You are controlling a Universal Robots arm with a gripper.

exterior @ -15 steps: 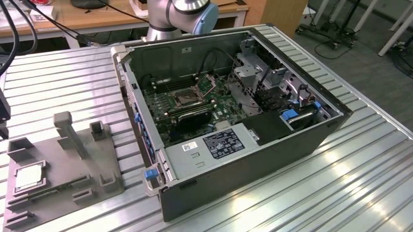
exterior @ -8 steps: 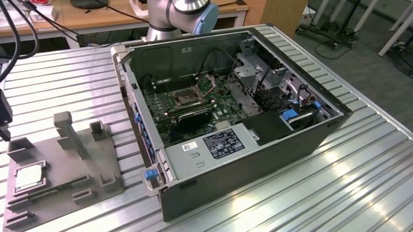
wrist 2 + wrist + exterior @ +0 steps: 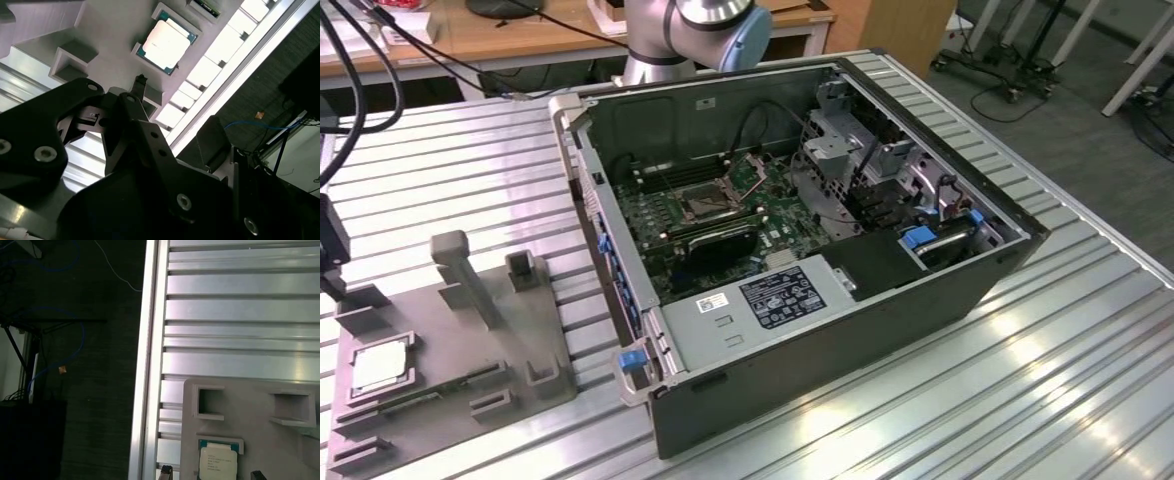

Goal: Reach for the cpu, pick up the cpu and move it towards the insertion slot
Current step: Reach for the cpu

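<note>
Claw [image 3: 212, 474] spread above cpu [image 3: 218, 462], seated in fixture plate [image 3: 250, 405] recess.

Silver arm [image 3: 698, 15], blue cap [image 3: 750, 45]; black tool [image 3: 176, 109] (silver screws).

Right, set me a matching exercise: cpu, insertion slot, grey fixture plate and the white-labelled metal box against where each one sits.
Things:
1. cpu
2. insertion slot
3. grey fixture plate
4. white-labelled metal box

Places:
A. on the green board inside the open computer case
B. flat on the ribbed table, to the exterior view's left of the case
C. in a square recess of the plate
D. inside the case, at the end nearest the exterior view's camera

Pairs: 1-C, 2-A, 3-B, 4-D.
</note>
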